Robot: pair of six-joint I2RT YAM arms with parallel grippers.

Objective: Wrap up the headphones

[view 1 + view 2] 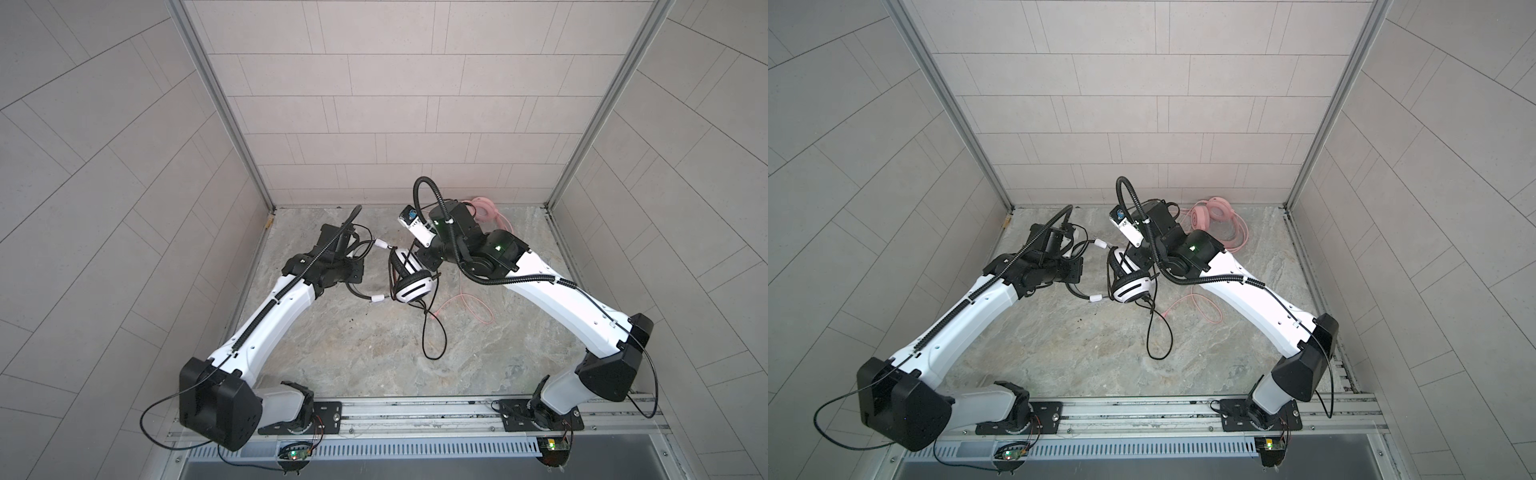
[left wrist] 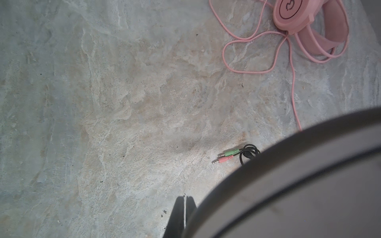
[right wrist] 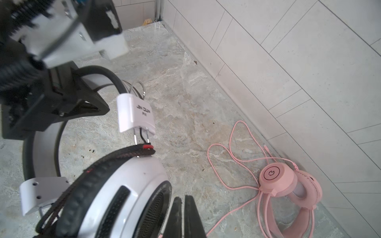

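**Both arms meet at the striped headset in a tiled bay**

The surface [image 1: 332,353] is a marbled grey-beige slab, scuffed and dotted with dark specks. Pale tiled walls [image 1: 374,83] close it in on three sides, with aluminium posts [image 1: 224,104] in the back corners and a metal rail [image 1: 415,409] along the front edge that carries both arm bases.

The white-and-black headset [image 1: 411,291] sits near the middle of the surface, its ear cups stacked on edge and its headband arching toward the left arm [image 1: 266,316]. Its black cable [image 1: 428,332] trails in a long loop on the rail side of the headset, and the left wrist view shows the green and pink plugs [image 2: 226,156] lying flat. The pink headset [image 1: 1210,212] lies beyond the striped one, against the back wall, and is partly hidden by the right arm [image 1: 552,299] in a top view. Its pink cable [image 1: 1200,307] curls loosely beside the striped headset, on the right arm's side.

Both arms rise from the rail with elbows out and forearms angled inward, so their wrists converge on the striped headset. The left tool [image 2: 185,201] is pressed together, with only a thin slit between its fingers. The headband sweeps close past it, but contact cannot be confirmed. The right tool [image 3: 183,201] is also pressed together, just beside the white ear cup, and the pictures do not show whether it pinches anything.
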